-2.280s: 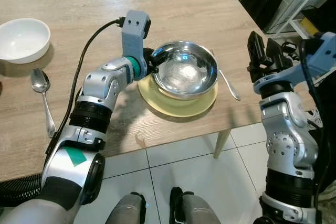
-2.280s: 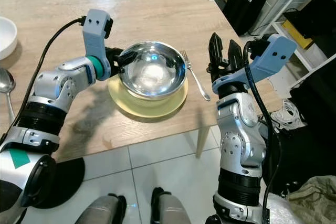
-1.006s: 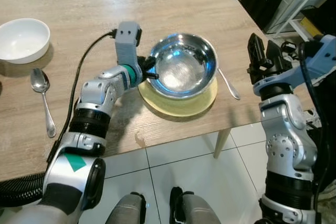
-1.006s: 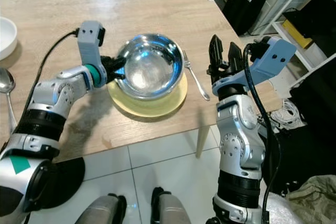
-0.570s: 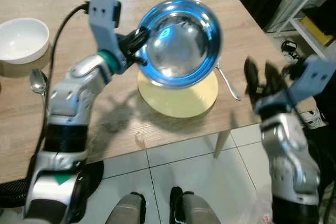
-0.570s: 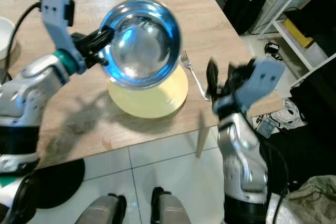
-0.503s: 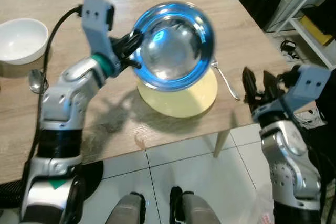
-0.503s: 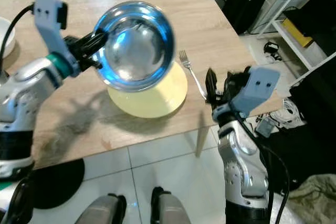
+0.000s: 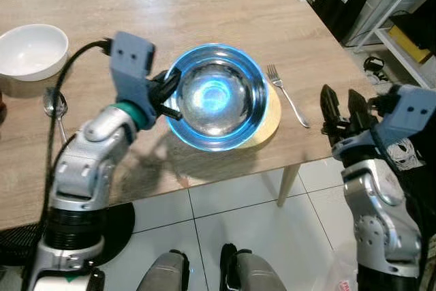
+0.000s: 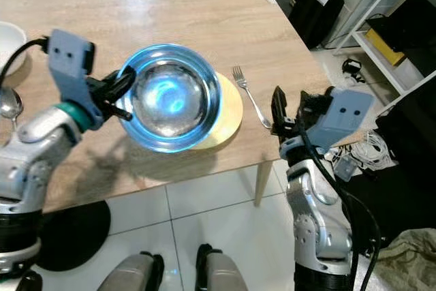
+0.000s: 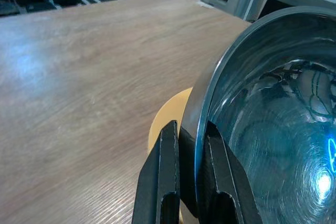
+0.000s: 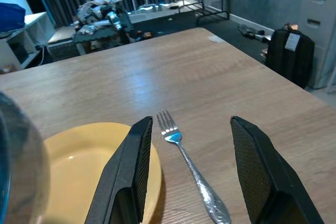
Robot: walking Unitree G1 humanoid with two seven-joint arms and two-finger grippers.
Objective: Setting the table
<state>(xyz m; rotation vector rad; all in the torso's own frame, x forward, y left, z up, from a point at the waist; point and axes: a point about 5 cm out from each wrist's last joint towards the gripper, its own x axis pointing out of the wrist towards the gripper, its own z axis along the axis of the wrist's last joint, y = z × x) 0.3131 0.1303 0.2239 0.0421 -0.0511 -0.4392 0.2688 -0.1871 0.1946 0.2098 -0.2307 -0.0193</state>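
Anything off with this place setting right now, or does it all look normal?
One thing: the steel bowl is not seated on the yellow plate. The left gripper pinches its rim and holds it off-centre, hanging past the plate's left side. The fork lies neatly beside the plate.

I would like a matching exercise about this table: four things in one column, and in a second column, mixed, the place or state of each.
Things:
1. steel bowl
2. yellow plate
3. fork
4. white bowl

Places or states:
A. lies on the table between the plate and the right end effector
B. stands at the far left of the table, above a spoon
C. gripped at its rim by the left end effector
D. partly hidden under the steel bowl

Pairs: 1-C, 2-D, 3-A, 4-B
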